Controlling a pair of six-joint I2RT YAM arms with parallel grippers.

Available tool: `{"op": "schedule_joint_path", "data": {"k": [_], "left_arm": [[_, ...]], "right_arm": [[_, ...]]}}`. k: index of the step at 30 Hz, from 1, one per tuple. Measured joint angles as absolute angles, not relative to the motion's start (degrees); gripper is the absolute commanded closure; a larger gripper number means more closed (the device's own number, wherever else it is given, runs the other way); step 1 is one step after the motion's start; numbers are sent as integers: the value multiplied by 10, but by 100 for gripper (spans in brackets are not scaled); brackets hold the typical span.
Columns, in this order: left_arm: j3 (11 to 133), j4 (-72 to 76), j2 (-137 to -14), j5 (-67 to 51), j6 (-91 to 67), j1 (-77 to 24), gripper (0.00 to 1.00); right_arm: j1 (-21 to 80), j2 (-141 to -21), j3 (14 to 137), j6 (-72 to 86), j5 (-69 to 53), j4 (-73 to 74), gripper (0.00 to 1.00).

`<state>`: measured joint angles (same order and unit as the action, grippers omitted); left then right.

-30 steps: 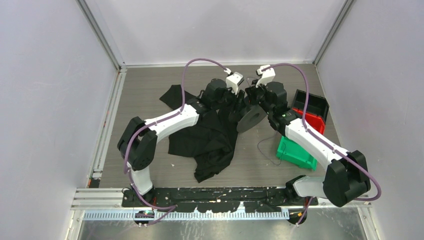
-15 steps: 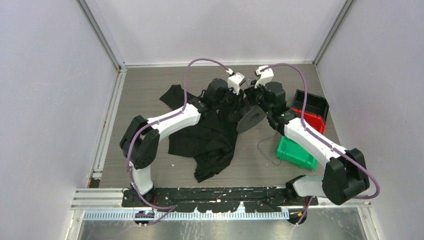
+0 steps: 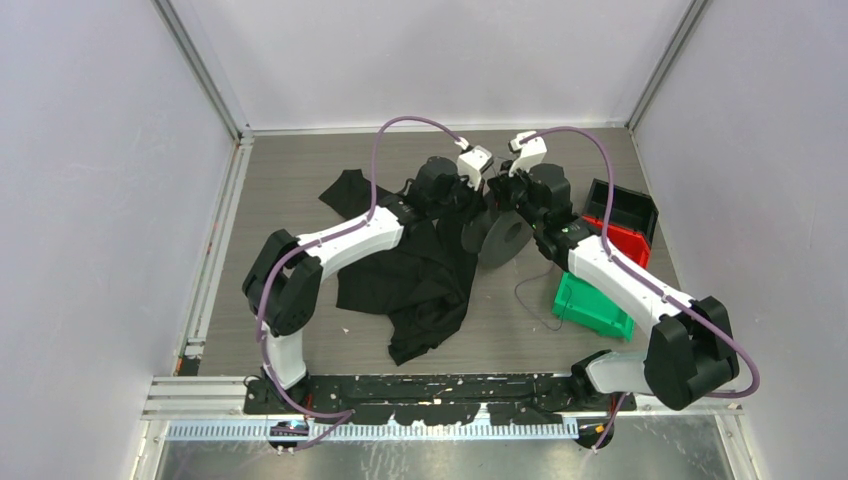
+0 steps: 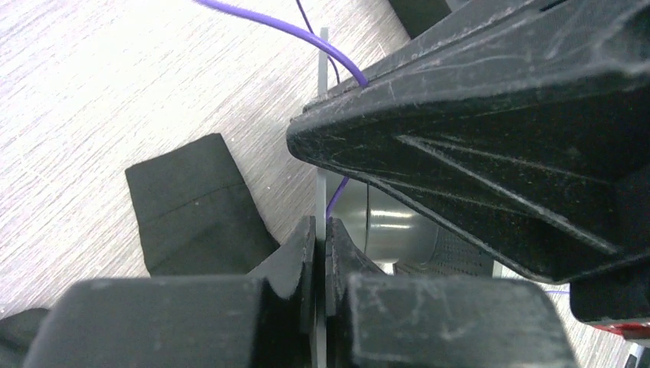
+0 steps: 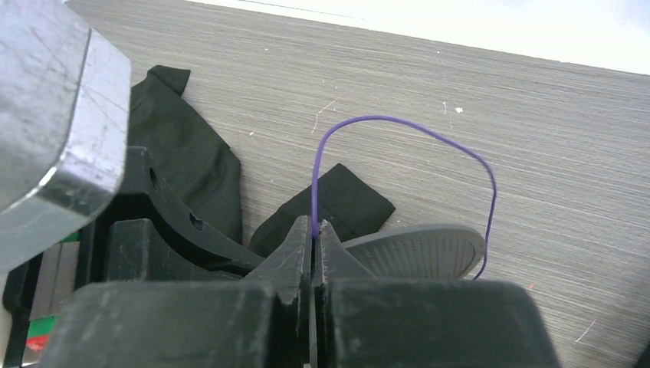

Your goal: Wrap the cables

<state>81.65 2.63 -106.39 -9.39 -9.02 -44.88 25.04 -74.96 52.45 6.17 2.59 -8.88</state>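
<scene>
The grey spool [image 3: 503, 238] stands tilted on edge at the middle of the table, between my two grippers. My left gripper [image 4: 322, 222] is shut on the thin edge of the spool's flange [image 4: 322, 195], with the spool's drum [image 4: 398, 222] just right of its fingers. My right gripper [image 5: 314, 224] is shut on the cable [image 5: 398, 123], a thin purple wire. From the right jaws the cable arches up and drops behind the spool's flange [image 5: 418, 249]. More of the cable [image 3: 530, 300] trails loose on the table toward the green bin.
A black cloth garment [image 3: 420, 270] lies spread under and left of the spool. At the right stand a black bin [image 3: 622, 205], a red bin [image 3: 625, 238] and a green bin [image 3: 590, 305]. White walls close in the table on three sides.
My left gripper has shut on the spool's flange. The spool has hardly moved. The right arm has hardly moved.
</scene>
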Motion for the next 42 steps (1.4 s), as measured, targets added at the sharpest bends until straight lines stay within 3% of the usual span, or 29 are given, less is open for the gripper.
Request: {"op": "schedule_joint_path", "data": {"k": [1,3,5,9,11,16,22,28,35,42], "left_arm": [[816,26,-1064,-91,-90,-449,99],[816,26,-1064,-91,-89,-449,99],[816,26,-1064,-90,-89,-449,99],[816,22,-1063,-90,-91,-445,100],[816,15,-1059,-90,-93,-442,99],[832,-61,-1039,-98,-86,-429,100],[966,-336,-1019,-134,-22,-392,100],[1077,-572,-957,-151,18,-345,100],[1146,-689,-892,-157,23,-334,100],[1155,-722,-884,-180,25,-336,100]], "right_arm": [[250,-750,524,62,26,-89,91],[250,-750,524,64,27,-90,66],[251,-749,524,70,30,-89,48],[251,-737,523,77,47,-75,30],[251,-719,522,80,59,-62,26],[251,-628,523,90,102,-14,5],[238,-528,523,102,143,40,3],[220,-530,478,135,108,83,2],[218,-649,449,125,17,103,3],[218,-727,368,98,-71,-53,6]]}}
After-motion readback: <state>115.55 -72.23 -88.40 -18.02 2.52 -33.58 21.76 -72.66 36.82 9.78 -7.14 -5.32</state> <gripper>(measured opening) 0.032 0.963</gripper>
